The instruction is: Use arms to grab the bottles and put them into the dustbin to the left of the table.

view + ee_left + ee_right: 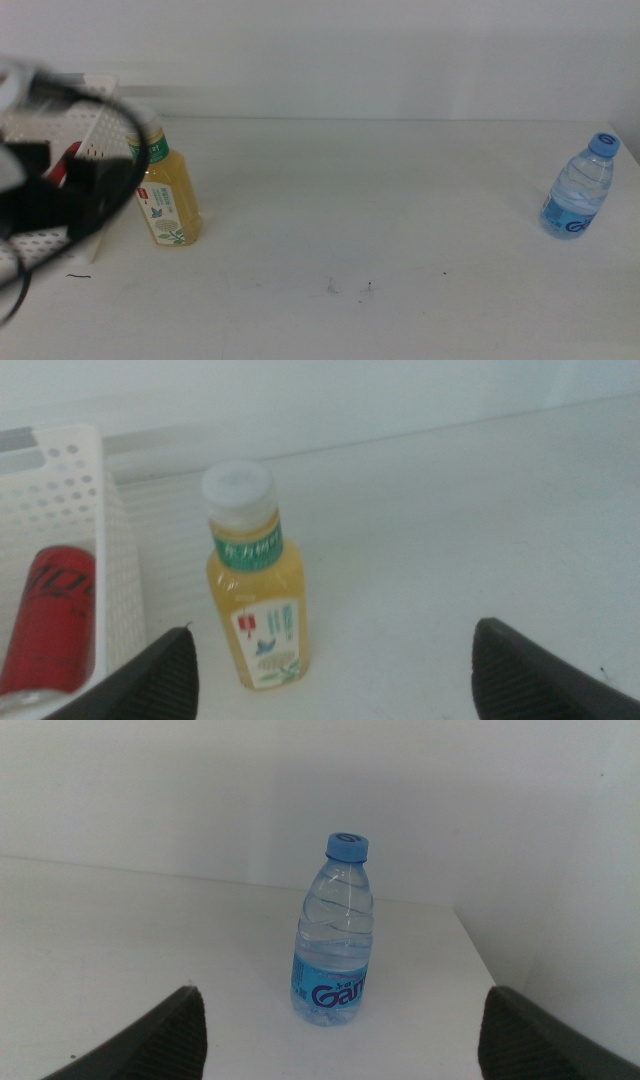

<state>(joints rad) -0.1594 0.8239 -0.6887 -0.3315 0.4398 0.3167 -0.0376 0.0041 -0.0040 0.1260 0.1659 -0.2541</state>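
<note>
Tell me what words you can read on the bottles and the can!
"Gan": big dark-blue letters on the water bottle label, cut off at the bottle's edge.
Tea bottle: green band and white label carry print, too blurred to read.
Red can in the basket: dark lettering, unreadable.

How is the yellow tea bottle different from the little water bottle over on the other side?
The tea bottle holds yellow liquid under a white cap; the water bottle is clear with a blue cap. The tea bottle's neck band is green, the water bottle's label blue. The tea bottle stands beside the white basket at the table's left; the water bottle stands alone near the right edge. Both are upright and capped, each facing an open pincer.
</note>
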